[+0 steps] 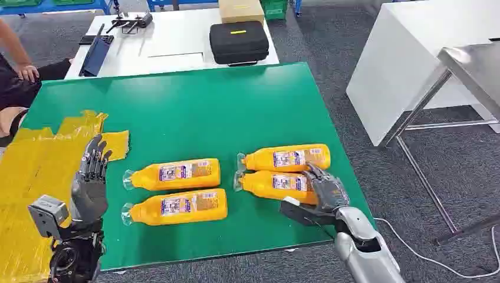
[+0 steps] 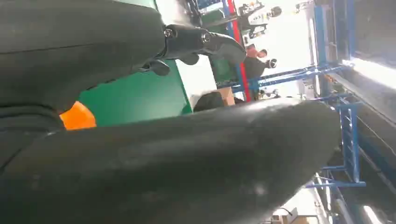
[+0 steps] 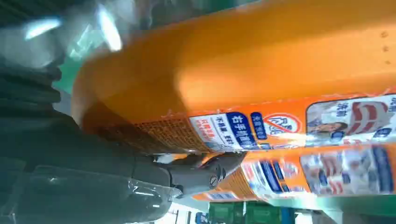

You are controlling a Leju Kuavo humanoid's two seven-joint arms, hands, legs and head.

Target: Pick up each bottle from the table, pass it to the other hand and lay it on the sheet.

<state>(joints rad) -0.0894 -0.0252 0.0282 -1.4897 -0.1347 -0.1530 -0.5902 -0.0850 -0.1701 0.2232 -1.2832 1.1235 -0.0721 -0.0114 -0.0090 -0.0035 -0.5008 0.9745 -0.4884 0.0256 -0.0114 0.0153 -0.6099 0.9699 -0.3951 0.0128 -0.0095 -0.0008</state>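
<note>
Bottles: all four lie on the green surface (image 1: 194, 106), none yet on the yellow sheet (image 1: 29, 171) at its left edge. Right hand (image 1: 321, 191) closes around the nearer right-edge bottle (image 1: 274, 184); left hand (image 1: 91, 177) hovers open, empty.

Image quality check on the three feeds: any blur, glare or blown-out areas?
Head view: sharp and evenly lit, soft shadows under the bottles, e.g. the near-right bottle at the right hand. Left wrist view: the left hand is dark and defocused up close, and the background windows are blown out. Right wrist view: very close, soft focus, a bright glare patch on the orange bottle, label text legible.
</note>
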